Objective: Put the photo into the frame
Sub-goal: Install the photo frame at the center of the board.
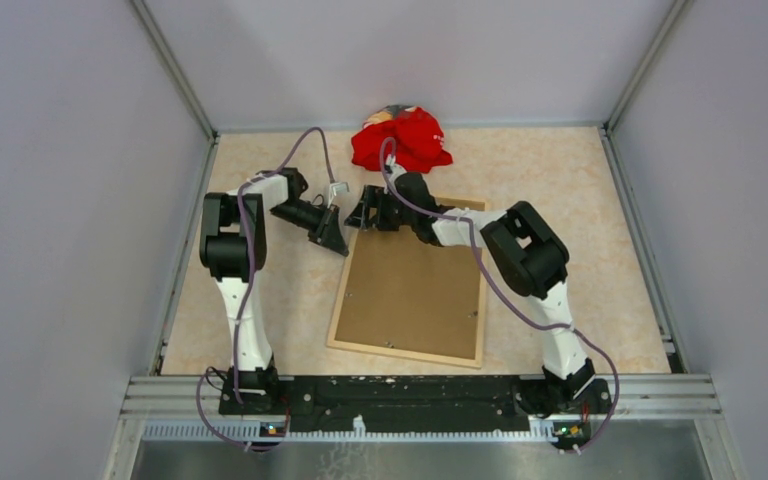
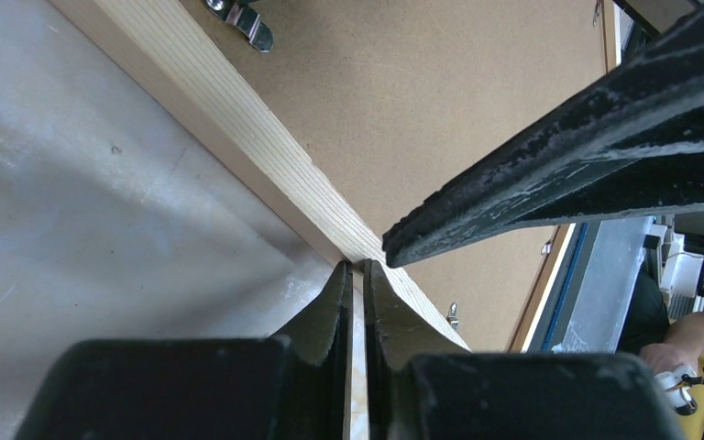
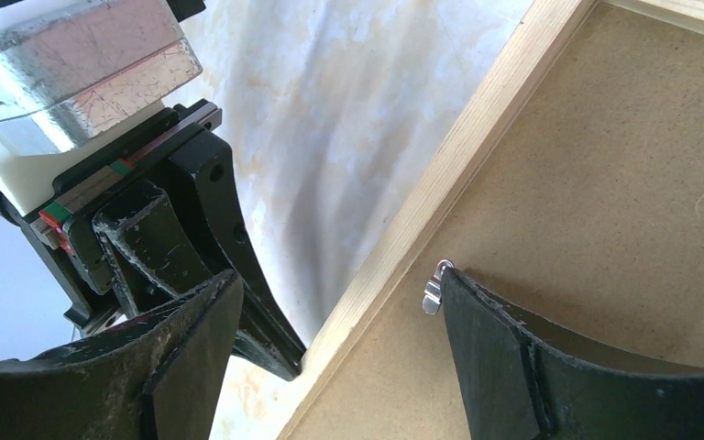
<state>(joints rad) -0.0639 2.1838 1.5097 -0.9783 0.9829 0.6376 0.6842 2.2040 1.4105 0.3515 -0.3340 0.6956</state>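
Resting against the frame (image 2: 266, 156) is my left claw's (image 2: 357, 280) job at this moment. Its two fingers are pressed together, with nothing between them, their tips against the outer side of the light-wood left rail, close to the frame's far-left corner. My right claw (image 3: 339, 289) is spread wide just beside it and grips nothing. It straddles that same rail, one finger over the bare table (image 3: 330, 110) and the other over the brown backing board (image 3: 605, 183), its tip right next to a small metal clip (image 3: 434, 286).

I judge the step in hand to be freeing the board, so that clip has to turn off it. To do this well, my left claw should hold the rail firmly and low, steadying it rather than tipping it. My right fingertip should push the clip sideways along the board's surface — a shallow sweep, not a downward jab, which could gouge the board or skid off the clip. More clips sit along the other rails, so each will need the same care.

The frame lies face down about the middle of the table, with the backing board filling it edge to edge. I cannot see the photo in any view, and I cannot tell whether it lies under the board. A red cloth (image 1: 405, 138) is bunched at the table's far edge.
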